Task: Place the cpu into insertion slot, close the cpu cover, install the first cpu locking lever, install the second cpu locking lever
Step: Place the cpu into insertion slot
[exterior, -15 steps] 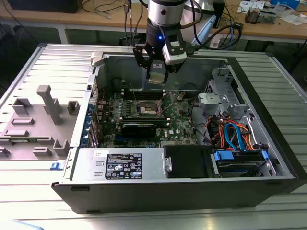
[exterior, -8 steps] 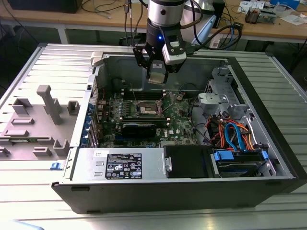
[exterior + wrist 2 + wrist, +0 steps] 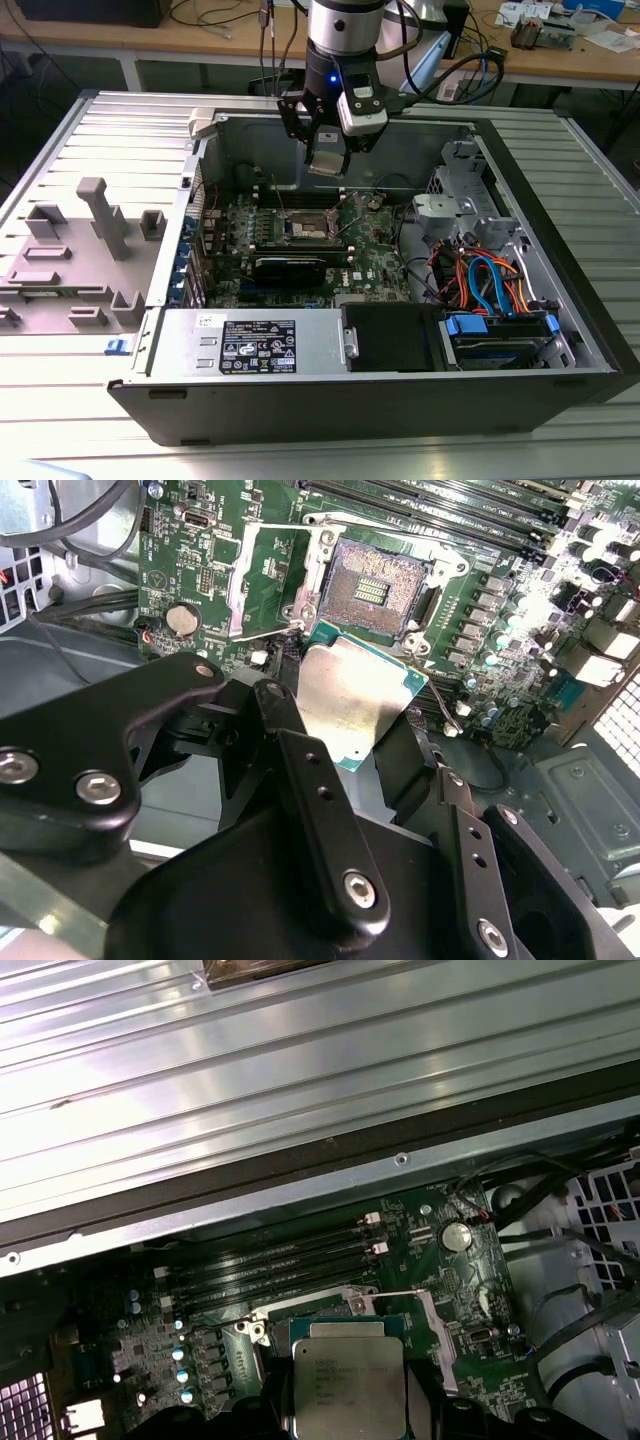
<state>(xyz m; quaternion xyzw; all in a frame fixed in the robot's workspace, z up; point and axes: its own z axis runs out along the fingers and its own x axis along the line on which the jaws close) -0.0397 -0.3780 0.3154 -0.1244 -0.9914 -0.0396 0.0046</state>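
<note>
The cpu (image 3: 327, 161), a flat square chip with a silvery top, hangs in my gripper (image 3: 327, 158), which is shut on its edges. It is above the motherboard, apart from it and slightly behind the insertion slot (image 3: 306, 230). In the second wrist view the cpu (image 3: 352, 698) is tilted between the black fingers (image 3: 300, 770), just short of the bare insertion slot (image 3: 378, 585). The cpu cover (image 3: 241, 580) is flipped open beside the slot. In the first wrist view the cpu (image 3: 348, 1385) covers the slot.
The open computer case (image 3: 560, 250) lies on a ribbed metal table. Long memory slots (image 3: 300, 196) run behind the socket and a black card (image 3: 290, 268) lies in front of it. Orange and blue cables (image 3: 485, 280) crowd the exterior view's right. A grey fixture (image 3: 95, 240) stands on the exterior view's left.
</note>
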